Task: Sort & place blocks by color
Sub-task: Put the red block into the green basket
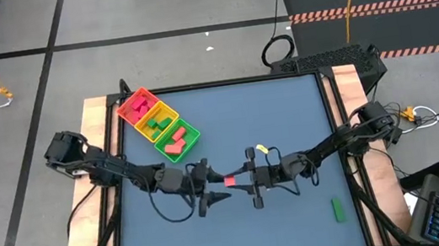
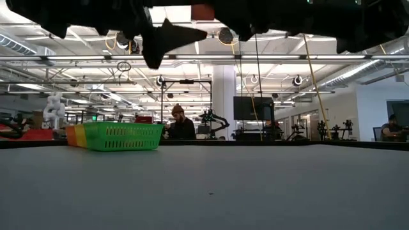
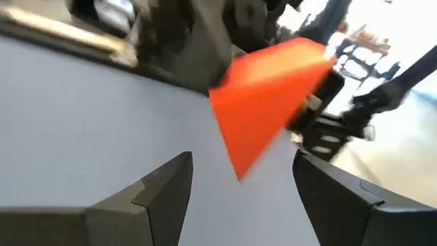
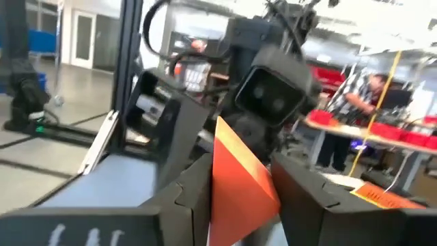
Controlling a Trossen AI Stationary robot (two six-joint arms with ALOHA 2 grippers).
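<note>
My right gripper (image 1: 242, 179) is shut on a red wedge block (image 1: 230, 180), held high above the middle of the table. In the left wrist view the wedge (image 3: 270, 96) hangs just ahead of my left gripper (image 3: 242, 181), which is open; its fingers stand on either side of the wedge's lower tip without touching it. My left gripper (image 1: 213, 185) faces the right one from the table's left. A green block (image 1: 338, 208) lies flat on the table at the near right. My right gripper pinches the red wedge by its two flat sides (image 4: 235, 191) between its two fingers. The fingers come about level from the table's right side. The wedge is lifted clear of the table, and its pointed end sticks out past the fingertips toward my left gripper.
A red-yellow-green three-compartment tray (image 1: 189, 127) stands at the far left of the table with several pink-red and green blocks in it; in the low view its green basket wall (image 2: 124, 136) shows at the left. People sit in the room beyond the table.
</note>
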